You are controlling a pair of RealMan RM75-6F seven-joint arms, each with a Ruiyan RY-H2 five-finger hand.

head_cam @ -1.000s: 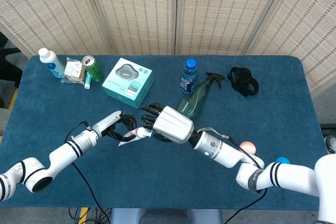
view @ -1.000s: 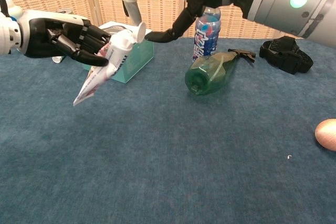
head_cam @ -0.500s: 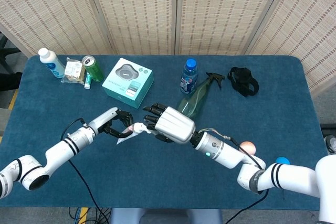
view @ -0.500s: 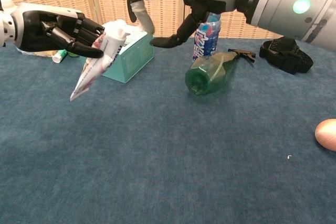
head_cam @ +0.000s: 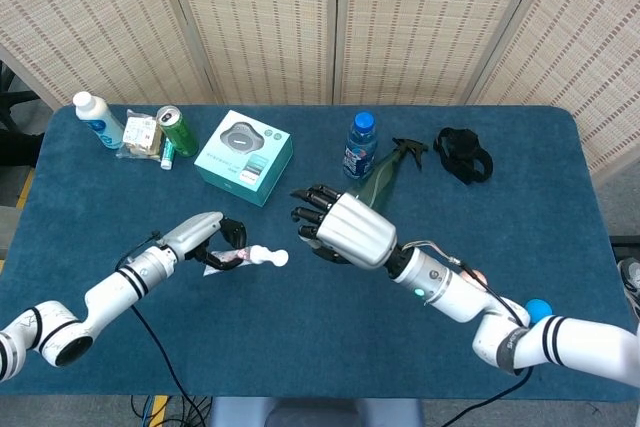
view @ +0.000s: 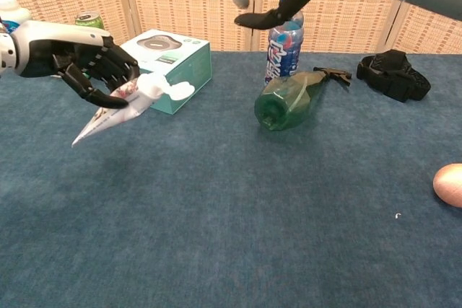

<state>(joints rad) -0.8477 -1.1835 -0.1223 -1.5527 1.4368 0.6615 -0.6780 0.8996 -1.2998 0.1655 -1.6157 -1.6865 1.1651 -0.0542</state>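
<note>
My left hand (head_cam: 205,240) (view: 90,63) grips a white toothpaste tube (head_cam: 247,257) (view: 130,100) with red print, held above the blue table, cap end pointing toward my right hand. My right hand (head_cam: 345,229) hangs a short way to the right of the tube's cap, fingers spread and holding nothing. In the chest view its dark fingers and part of its forearm show at the top edge. A gap separates the right hand from the tube.
A teal box (head_cam: 244,156) (view: 167,63), a blue-capped bottle (head_cam: 359,145) (view: 284,45) and a lying green spray bottle (head_cam: 383,175) (view: 292,97) lie behind. A black strap (head_cam: 464,154), a green can (head_cam: 178,130), a white bottle (head_cam: 98,119), a snack pack (head_cam: 139,136), an egg-like object (view: 449,185) and a blue ball (head_cam: 538,306) also show.
My right hand has let go of the tube's cap end and drawn back up and to the right. The left hand has lowered the tube and tilted it flatter.
</note>
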